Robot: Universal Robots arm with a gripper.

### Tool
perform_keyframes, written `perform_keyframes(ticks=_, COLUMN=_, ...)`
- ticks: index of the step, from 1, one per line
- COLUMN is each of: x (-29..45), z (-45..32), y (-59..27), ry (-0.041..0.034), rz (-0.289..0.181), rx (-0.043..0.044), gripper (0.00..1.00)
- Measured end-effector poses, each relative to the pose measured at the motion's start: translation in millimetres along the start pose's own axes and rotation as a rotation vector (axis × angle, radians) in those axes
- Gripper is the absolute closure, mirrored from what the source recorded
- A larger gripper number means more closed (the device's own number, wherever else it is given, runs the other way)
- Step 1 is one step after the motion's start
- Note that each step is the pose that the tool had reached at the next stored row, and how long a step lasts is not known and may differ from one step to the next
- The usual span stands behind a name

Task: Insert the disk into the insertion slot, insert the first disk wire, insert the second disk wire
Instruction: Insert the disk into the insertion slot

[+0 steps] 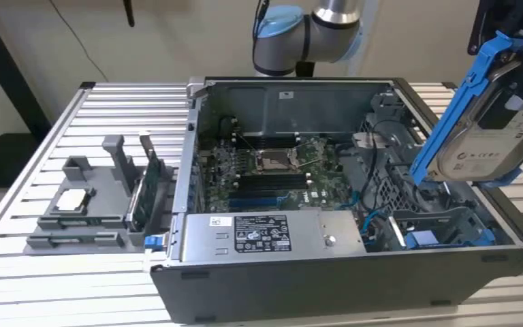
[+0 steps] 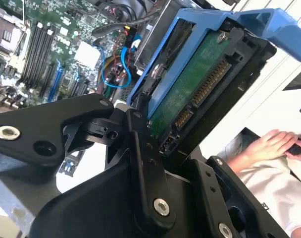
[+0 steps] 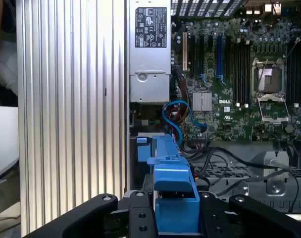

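Above the exterior view's right end of the open computer case (image 1: 334, 289), which stands on the slatted tabletop (image 1: 107, 109), the disk (image 1: 487, 143) hangs tilted in its blue carrier (image 1: 466, 95). The fingers (image 2: 140, 163) of the gripper (image 3: 175, 214) are pinching the disk from both sides.

Bright even light; glare on table slats (image 3: 66, 99); case interior (image 1: 271, 109) dimmer.

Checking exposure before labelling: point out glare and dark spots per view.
Exterior view: disk face bright, case interior in shadow. Second wrist view: backdrop past the disk washed out white. First wrist view: table slats carry streaky glare.
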State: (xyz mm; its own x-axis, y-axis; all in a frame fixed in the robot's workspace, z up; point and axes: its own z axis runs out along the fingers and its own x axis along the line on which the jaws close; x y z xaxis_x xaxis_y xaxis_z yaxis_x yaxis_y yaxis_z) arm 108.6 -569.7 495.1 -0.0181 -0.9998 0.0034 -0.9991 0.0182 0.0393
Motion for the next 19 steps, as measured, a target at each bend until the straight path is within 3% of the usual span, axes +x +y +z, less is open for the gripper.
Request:
perform_keyframes(ticks=12, x=1.3, z=2.4, y=-1.2, ry=-0.0002, rz=0.0, rx=-0.0001, gripper=0.67)
perform_keyframes(ticks=19, x=7.1, z=11.7, y=-2.6, ry=-0.0002, rz=0.0, rx=-0.0001, gripper=0.67)
